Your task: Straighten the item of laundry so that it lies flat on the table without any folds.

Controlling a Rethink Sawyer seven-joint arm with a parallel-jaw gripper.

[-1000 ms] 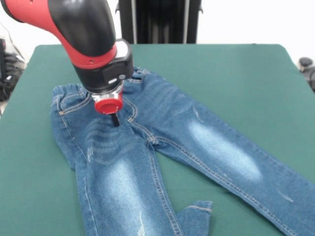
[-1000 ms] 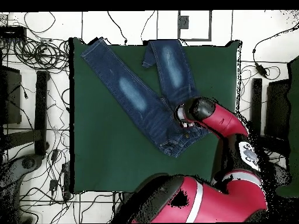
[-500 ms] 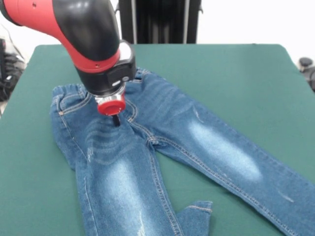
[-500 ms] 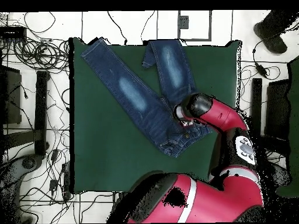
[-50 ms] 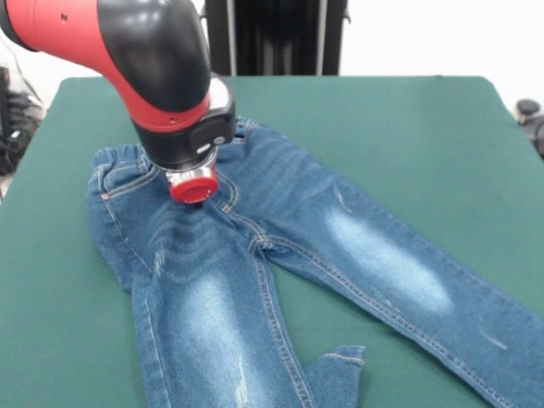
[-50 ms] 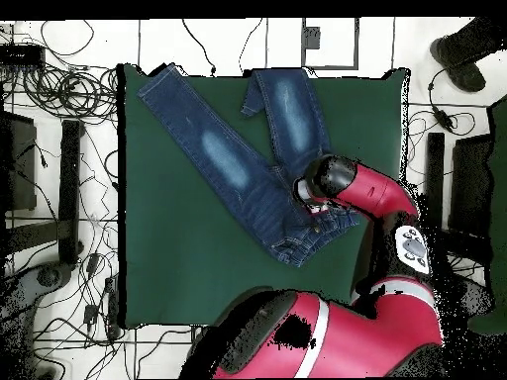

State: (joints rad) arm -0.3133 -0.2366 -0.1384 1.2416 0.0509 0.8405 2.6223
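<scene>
— One pair of jeans (image 5: 255, 255), small and blue with pale faded patches on the thighs, lies spread on the green table (image 5: 408, 127). The waistband is up at the far left in the front view, and the two legs run toward the near edge, splayed apart in a V.

— Flat, would you say?

— Mostly. The leg on the right in the front view stretches out long and smooth toward the lower right corner. The other leg runs straight down, but near its end a bit of hem (image 5: 336, 370) is turned over and pokes out to the side. There are also some ripples in the cloth just below the waistband.

— And the arm?

— The red and black arm (image 5: 127, 59) comes down over the waist area. The gripper (image 5: 193, 189) is right at the fly, just under a red ring, touching the denim. From above, the arm's bulk covers that spot, beside the waistband end of the jeans.

— Is it pinching the cloth?

— I cannot tell. The tip is hidden behind the red ring, so whether it is spread or closed does not show from either side.

— Anything else about?

— Cables (image 6: 69, 89) tangled on the floor beside the table, and a person's shoe (image 6: 465, 45) at the top right corner from above.
</scene>
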